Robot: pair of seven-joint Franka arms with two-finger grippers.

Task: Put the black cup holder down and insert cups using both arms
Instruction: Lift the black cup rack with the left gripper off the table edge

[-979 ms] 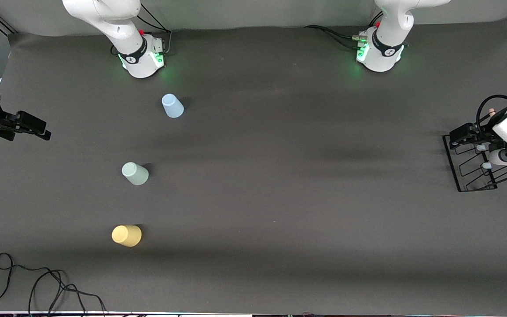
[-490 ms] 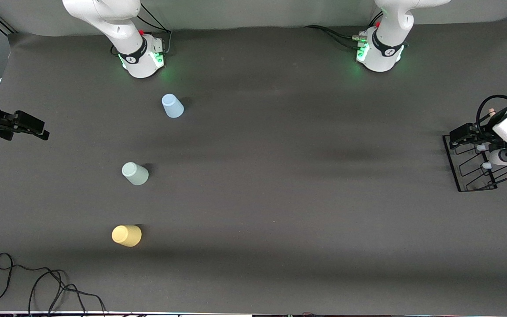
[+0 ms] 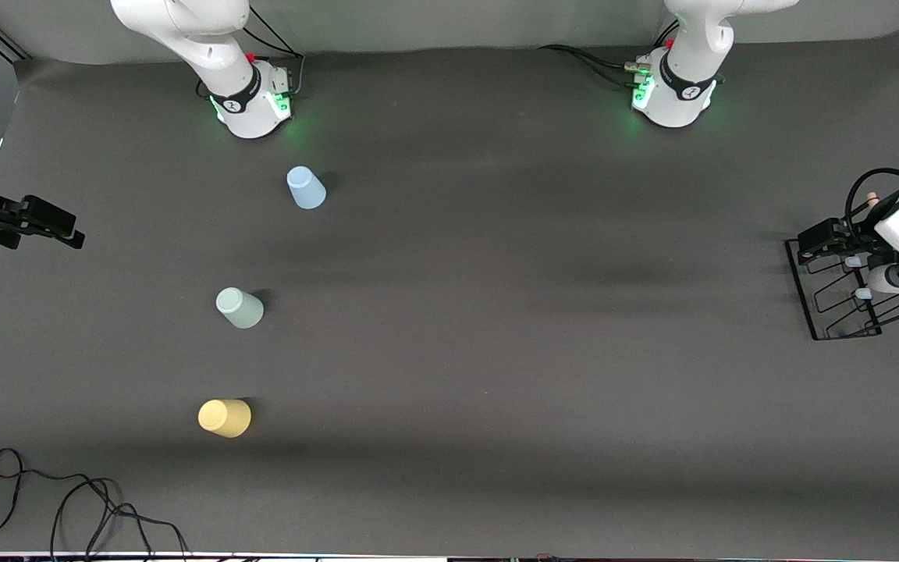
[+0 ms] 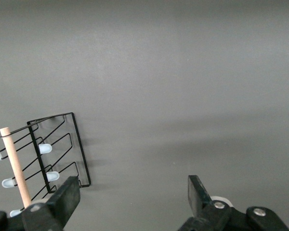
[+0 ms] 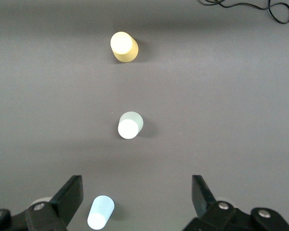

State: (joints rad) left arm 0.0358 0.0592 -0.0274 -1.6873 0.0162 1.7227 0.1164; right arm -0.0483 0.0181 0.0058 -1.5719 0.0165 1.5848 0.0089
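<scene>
My 2 pincers are black, one (image 3: 67, 230) and the other (image 3: 812, 238). The tabletop (image 3: 496, 351) is dark grey; the 3 cups are light blue (image 3: 306, 188), pale green (image 3: 239, 307) and yellow (image 3: 225, 417); the black cup holder (image 3: 836, 300) has pale-blue tips.

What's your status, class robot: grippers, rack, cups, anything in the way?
Left gripper open over the black cup holder; right gripper open, empty. Blue cup, green cup, yellow cup upside down on table. Nothing blocking.

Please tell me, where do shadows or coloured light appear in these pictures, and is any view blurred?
Front view: green glow spills on the table around both arm bases; each cup, such as the light blue cup, casts a short shadow; broad soft bands darken the middle. Left wrist view: the black cup holder looks sharp. Right wrist view: no blur.
</scene>
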